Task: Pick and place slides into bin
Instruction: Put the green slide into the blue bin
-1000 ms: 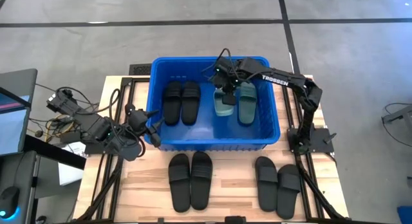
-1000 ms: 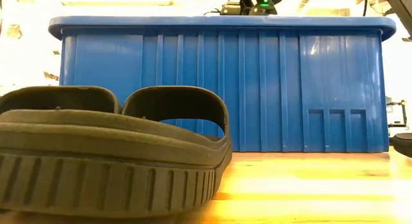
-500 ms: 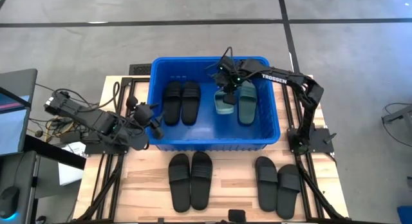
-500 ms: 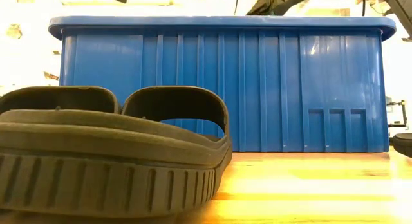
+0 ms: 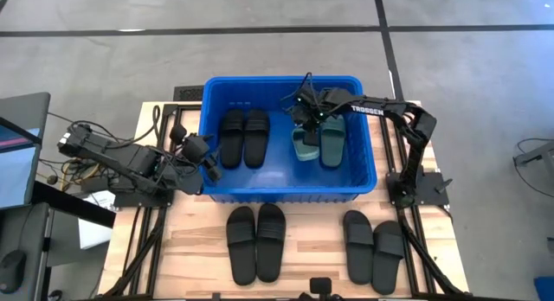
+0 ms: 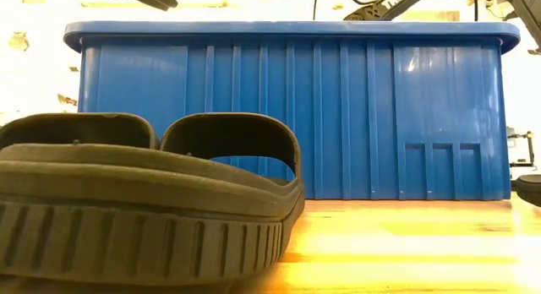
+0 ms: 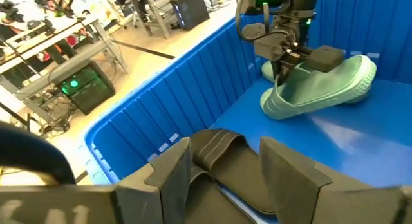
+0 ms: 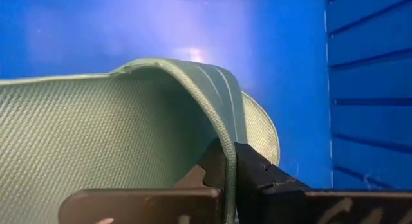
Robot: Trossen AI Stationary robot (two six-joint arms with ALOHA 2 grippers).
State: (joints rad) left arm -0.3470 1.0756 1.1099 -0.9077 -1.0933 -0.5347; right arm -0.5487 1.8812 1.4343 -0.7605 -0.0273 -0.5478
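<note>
The blue bin stands on the table's far half. In it two black slides lie flat at the left and a pale teal slide lies flat at the right. My right gripper reaches down into the bin, shut on a second teal slide. My left gripper is open at the bin's left wall, above the black slides, holding nothing. Two pairs of black slides lie on the table's near half. My right gripper pinches the teal slide's strap at its edge between the two fingers. The fingers come from above, pointing down. The slide hangs tilted below them, one end low by the bin floor; whether it touches I cannot tell.
The bin's tall ribbed walls stand around the slides inside. A black slide lies close before the low camera. Cables and a monitor sit off the table's left edge.
My right gripper has gone down into the bin with the teal slide, still shut on its strap. My left gripper has swung toward the bin's left wall and rolled, staying open.
</note>
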